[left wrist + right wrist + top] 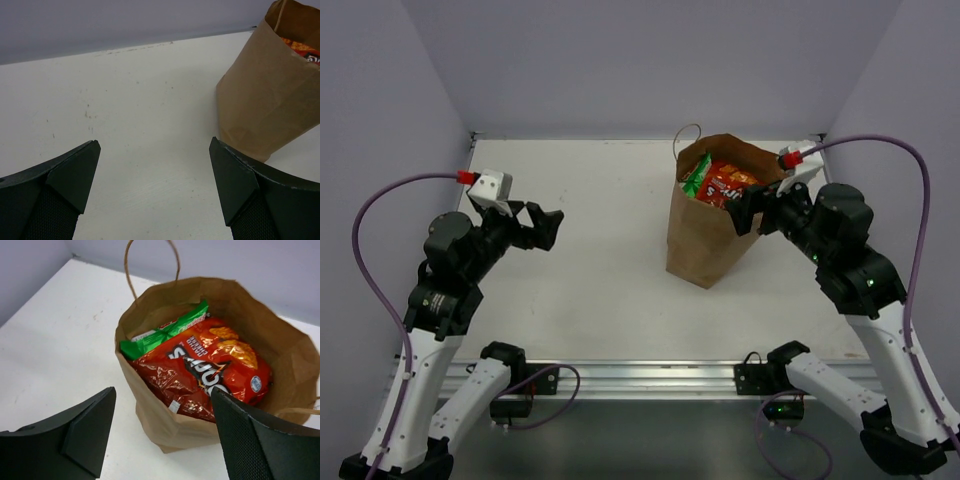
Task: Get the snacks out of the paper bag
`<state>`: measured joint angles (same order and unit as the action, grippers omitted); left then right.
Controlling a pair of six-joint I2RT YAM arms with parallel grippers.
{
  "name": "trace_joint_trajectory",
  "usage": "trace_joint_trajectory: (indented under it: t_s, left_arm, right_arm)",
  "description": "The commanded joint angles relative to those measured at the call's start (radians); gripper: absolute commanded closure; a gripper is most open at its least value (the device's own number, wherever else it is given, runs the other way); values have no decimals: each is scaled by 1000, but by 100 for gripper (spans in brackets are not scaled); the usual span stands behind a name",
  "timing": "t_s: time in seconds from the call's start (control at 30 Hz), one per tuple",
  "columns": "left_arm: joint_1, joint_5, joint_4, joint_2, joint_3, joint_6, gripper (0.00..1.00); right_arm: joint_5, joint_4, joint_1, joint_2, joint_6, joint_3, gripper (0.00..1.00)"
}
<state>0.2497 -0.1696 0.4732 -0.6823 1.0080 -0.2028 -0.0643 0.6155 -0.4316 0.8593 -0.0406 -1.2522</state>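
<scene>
The brown paper bag (705, 235) stands upright at the right middle of the table, mouth open. A red chip bag (730, 183) and a green-white chip bag (697, 177) show in its mouth; other snacks are hidden. In the right wrist view the red chip bag (205, 367) lies on top, the green-white chip bag (165, 332) behind it, inside the paper bag (165, 415). My right gripper (752, 208) is open and empty, just above the bag's right rim. My left gripper (548, 226) is open and empty, well left of the bag (265, 100).
The white table (590, 200) is bounded by lilac walls at the back and sides. A twisted paper handle (150, 265) stands up at the bag's far rim. An aluminium rail (640, 375) runs along the near edge.
</scene>
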Motion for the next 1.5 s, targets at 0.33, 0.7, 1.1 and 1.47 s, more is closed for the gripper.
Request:
trace_joint_trajectory:
  t_s: [0.33,0.7,1.1,1.47]
  left_arm:
    - [5,-22,61,-31,86,-9,0]
    - [5,-44,84,-48,81,-10,0]
    - [5,-42,108,-52,84,2,0]
    - [5,-45,114,-68,96,6,0]
  right_arm:
    - [742,164,4,-17,-487,-104,11]
    - [577,153,162,176,-702,-49,20]
    - [523,113,179,198,-772,77,43]
    - [600,64,179,236,-589,-10,91]
